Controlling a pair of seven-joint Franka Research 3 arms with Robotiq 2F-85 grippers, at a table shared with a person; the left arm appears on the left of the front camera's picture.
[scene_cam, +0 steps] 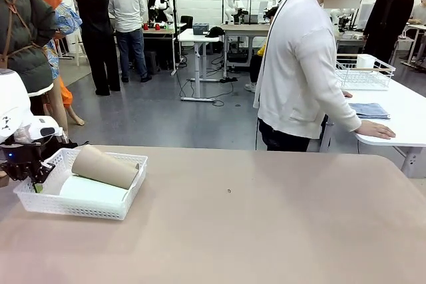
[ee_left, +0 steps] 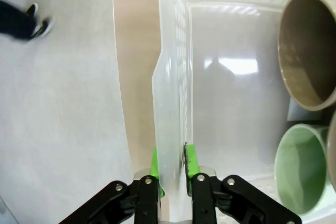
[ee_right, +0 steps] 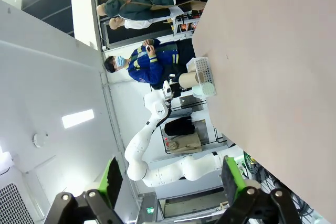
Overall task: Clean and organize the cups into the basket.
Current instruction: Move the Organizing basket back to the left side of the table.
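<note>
The white lattice basket [scene_cam: 73, 207] sits at the table's far left corner. A tan-brown cup [scene_cam: 106, 166] lies on its side across the basket, resting over a pale mint cup [scene_cam: 93, 191]. My left gripper [scene_cam: 36, 183] is at the basket's left end. In the left wrist view its green pads [ee_left: 190, 161] clamp the basket's wall [ee_left: 170, 77] from both sides. Beyond the wall the mouths of a tan cup [ee_left: 307, 51] and the mint cup [ee_left: 302, 166] face the camera. My right gripper [ee_right: 172, 179] hangs open high above the table, holding nothing.
A person in a white sweater [scene_cam: 299, 64] stands at the far side, one hand [scene_cam: 376, 130] on a neighbouring white table with a wire basket [scene_cam: 365, 72] and a blue cloth [scene_cam: 369, 110]. The tan tabletop [scene_cam: 266, 231] stretches bare to the right of the basket.
</note>
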